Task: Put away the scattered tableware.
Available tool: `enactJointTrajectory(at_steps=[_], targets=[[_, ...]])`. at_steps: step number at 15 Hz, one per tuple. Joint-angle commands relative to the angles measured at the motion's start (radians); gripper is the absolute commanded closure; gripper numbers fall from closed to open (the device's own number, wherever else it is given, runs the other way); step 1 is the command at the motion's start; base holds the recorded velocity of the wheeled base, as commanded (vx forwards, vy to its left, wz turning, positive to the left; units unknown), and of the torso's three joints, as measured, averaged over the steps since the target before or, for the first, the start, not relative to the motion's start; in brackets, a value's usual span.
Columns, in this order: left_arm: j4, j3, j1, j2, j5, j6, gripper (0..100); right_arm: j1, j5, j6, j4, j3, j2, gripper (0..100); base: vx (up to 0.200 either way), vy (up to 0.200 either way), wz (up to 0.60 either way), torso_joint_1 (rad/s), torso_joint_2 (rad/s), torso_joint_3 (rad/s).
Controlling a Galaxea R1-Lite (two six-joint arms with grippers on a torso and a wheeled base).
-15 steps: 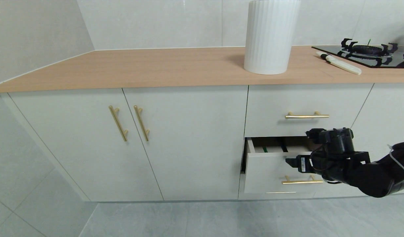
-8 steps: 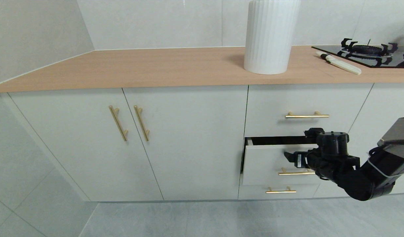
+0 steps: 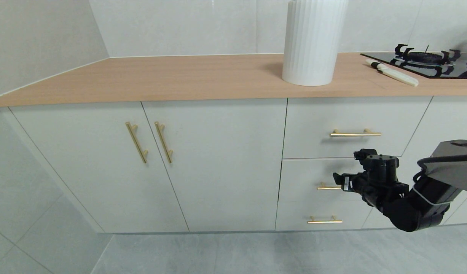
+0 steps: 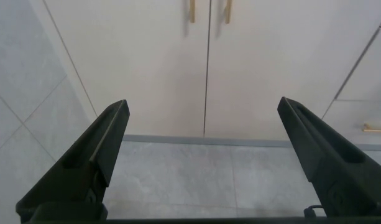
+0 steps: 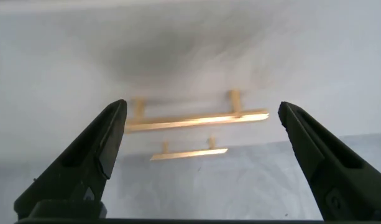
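Observation:
The middle drawer (image 3: 305, 175) of the right-hand cabinet stands closed, its gold handle (image 3: 326, 187) just ahead of my right gripper (image 3: 338, 179). In the right wrist view the gripper (image 5: 202, 109) is open, with the handle (image 5: 196, 119) close in front of the gap and not grasped. A white-handled knife (image 3: 393, 74) lies on the wooden countertop (image 3: 180, 76) beside the stove (image 3: 427, 61). My left gripper (image 4: 202, 106) hangs open and holds nothing, low in front of the double cabinet doors (image 4: 209, 56).
A tall white ribbed container (image 3: 311, 42) stands on the counter above the drawers. The top drawer handle (image 3: 355, 133) and bottom drawer handle (image 3: 324, 220) lie above and below the right gripper. Grey tiled floor (image 3: 218, 251) spreads in front of the cabinets.
The middle drawer went from partly open to fully closed, with my right gripper moving in toward the cabinet along with it.

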Motion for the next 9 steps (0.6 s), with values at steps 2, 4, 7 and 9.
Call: enactJointTrajectory(at_steps=[2,4,7,9], targets=[[0.0,0.0,0.001,0.002,0.0,0.0,0,-0.003,-0.033,0.001,-0.046,-0.045,0.048,0,0.0,0.0,0.0,0.0,0.0,0.0],[0.0,0.0,0.001,0.002,0.0,0.0,0,-0.003,-0.068,0.0,-0.101,-0.078,0.097,0,0.0,0.0,0.0,0.0,0.0,0.0],[0.0,0.0,0.001,0.002,0.0,0.0,0,-0.003,-0.099,0.0,-0.11,-0.111,0.125,0,0.0,0.0,0.0,0.0,0.0,0.0],[0.0,0.0,0.001,0.002,0.0,0.0,0,-0.009,-0.099,0.0,-0.112,-0.111,0.123,0,0.0,0.0,0.0,0.0,0.0,0.0]])
